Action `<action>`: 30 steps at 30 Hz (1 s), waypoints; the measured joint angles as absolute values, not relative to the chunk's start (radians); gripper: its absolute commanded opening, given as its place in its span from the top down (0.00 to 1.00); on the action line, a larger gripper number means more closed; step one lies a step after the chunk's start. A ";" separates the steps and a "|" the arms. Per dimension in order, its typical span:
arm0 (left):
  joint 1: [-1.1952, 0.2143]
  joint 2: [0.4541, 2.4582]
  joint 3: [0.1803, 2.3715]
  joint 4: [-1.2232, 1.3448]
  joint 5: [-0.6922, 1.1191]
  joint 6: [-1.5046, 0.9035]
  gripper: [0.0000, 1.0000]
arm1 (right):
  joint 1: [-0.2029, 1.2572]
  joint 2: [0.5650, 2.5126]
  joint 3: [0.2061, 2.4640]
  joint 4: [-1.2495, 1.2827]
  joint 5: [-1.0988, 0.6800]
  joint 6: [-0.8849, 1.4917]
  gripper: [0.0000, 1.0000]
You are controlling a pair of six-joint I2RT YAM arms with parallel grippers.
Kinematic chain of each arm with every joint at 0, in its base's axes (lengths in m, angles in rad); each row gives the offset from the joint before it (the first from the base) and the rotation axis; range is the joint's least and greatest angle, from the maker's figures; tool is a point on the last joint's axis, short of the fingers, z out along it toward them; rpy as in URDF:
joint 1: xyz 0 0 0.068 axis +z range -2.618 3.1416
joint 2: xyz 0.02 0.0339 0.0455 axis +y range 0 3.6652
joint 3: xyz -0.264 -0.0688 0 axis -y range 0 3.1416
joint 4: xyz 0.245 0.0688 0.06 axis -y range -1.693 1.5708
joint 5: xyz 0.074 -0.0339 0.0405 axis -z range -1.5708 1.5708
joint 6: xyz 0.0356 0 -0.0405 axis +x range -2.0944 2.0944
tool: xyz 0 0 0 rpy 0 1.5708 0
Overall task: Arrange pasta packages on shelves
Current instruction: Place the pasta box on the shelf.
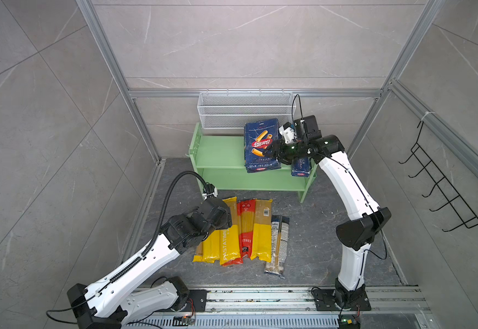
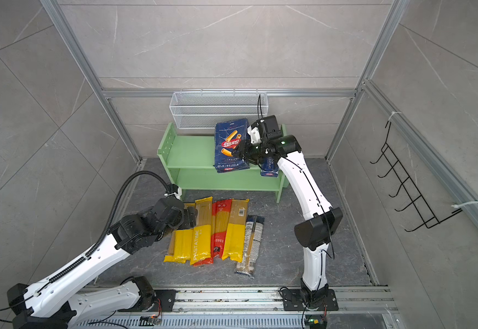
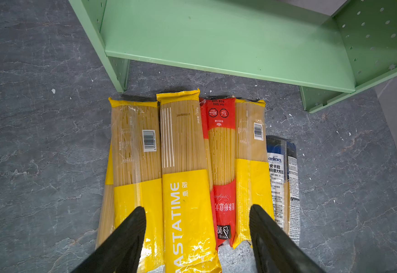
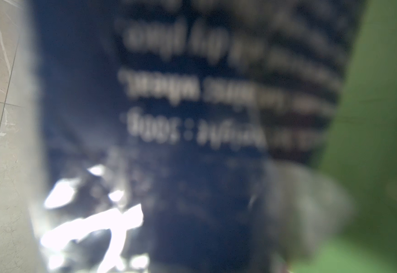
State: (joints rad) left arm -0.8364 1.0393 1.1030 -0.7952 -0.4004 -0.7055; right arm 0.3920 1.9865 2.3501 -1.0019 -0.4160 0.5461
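Right gripper (image 1: 273, 149) is at the top board of the rack (image 1: 220, 153), on the wide Barilla pack (image 1: 257, 131). One finger (image 1: 270, 148) lies across the pack's front face near its right edge. The other finger is hidden behind the pack, so I read this as a pinch on that edge. The pack stands upright on the board's right half, its logo inverted in both top views and its lower end at the front lip. In my right wrist view the pack (image 4: 169, 141) fills the frame as a blue blur, too close to read, with green rack beside it. A slim Barilla pack (image 1: 300, 168) sits at the board's right end, partly under my right wrist, its end over the lip. Left gripper (image 3: 197, 208) hovers over the row of bags on the floor (image 1: 317, 242), just in front of the rack, fingers (image 3: 131, 236) spread wide. Between the tips lie the PASTATIME bag (image 3: 188, 165) and the red bag (image 3: 222, 153). One tip is over the left yellow bag (image 3: 136, 153), the other over the right yellow bag (image 3: 252, 141). Neither tip touches. The clear bag (image 3: 282, 177) lies at the row's far right, set back from the rack. All bags lie flat, side by side, touching or overlapping.
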 measured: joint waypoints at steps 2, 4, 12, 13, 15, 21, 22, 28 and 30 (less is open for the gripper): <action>-0.831 1.051 1.109 -0.788 -0.389 -0.701 0.29 | 0.384 1.992 2.368 -1.018 -0.410 0.541 0.63; -0.828 1.059 1.111 -0.778 -0.382 -0.698 0.29 | 0.376 1.994 2.375 -1.031 -0.410 0.538 0.56; -0.824 1.068 1.111 -0.763 -0.353 -0.697 0.28 | 0.366 1.994 2.372 -1.020 -0.399 0.504 0.07; -0.824 1.069 1.111 -0.760 -0.348 -0.697 0.28 | 0.364 1.993 2.369 -1.014 -0.392 0.501 0.07; -0.824 1.073 1.111 -0.759 -0.338 -0.697 0.28 | 0.359 1.993 2.367 -1.013 -0.379 0.500 0.06; -0.824 1.086 1.111 -0.757 -0.330 -0.697 0.27 | 0.344 1.989 2.367 -1.014 -0.346 0.490 0.05; -0.824 1.087 1.111 -0.756 -0.330 -0.697 0.27 | 0.342 1.985 2.367 -1.014 -0.340 0.484 0.05; -0.824 1.089 1.111 -0.755 -0.329 -0.697 0.27 | 0.338 1.961 2.405 -1.023 -0.320 0.461 0.04; -0.824 1.090 1.113 -0.755 -0.329 -0.697 0.27 | 0.338 1.947 2.421 -1.029 -0.313 0.452 0.04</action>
